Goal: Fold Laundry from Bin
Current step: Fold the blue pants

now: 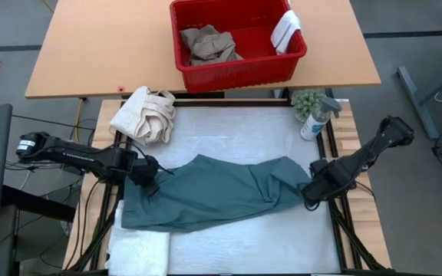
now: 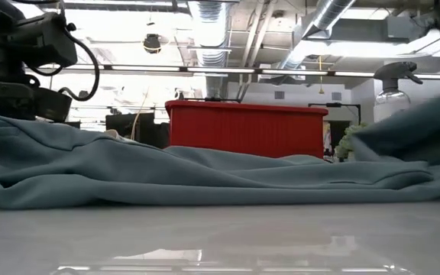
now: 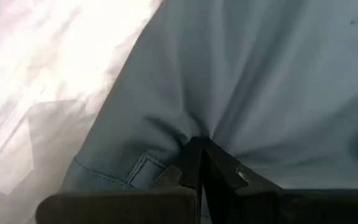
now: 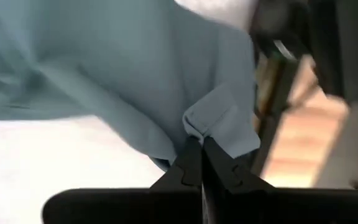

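Note:
The large teal-green garment lies stretched across the white mat, its middle resting on it. My left gripper is shut on the garment's left end, and my right gripper is shut on its right end. On the far table stands the red bin, with tan khaki trousers inside. A small white cloth hangs over the bin's right rim. A white textured towel lies at the mat's near left corner. My left gripper pinches the garment's cloth between its two fingers, close to a stitched hem at the left end. The fingers slant down from above. Creases fan out from the pinch. My right gripper pinches a folded, hemmed corner of the garment's right end between its two fingers, from above. That end stands raised off the mat while the cloth beyond it slopes down to the mat.
A cream bundled canvas cloth lies at the mat's far left corner. A spray bottle and a small green plant stand at the far right. Dark frame rails edge the mat.

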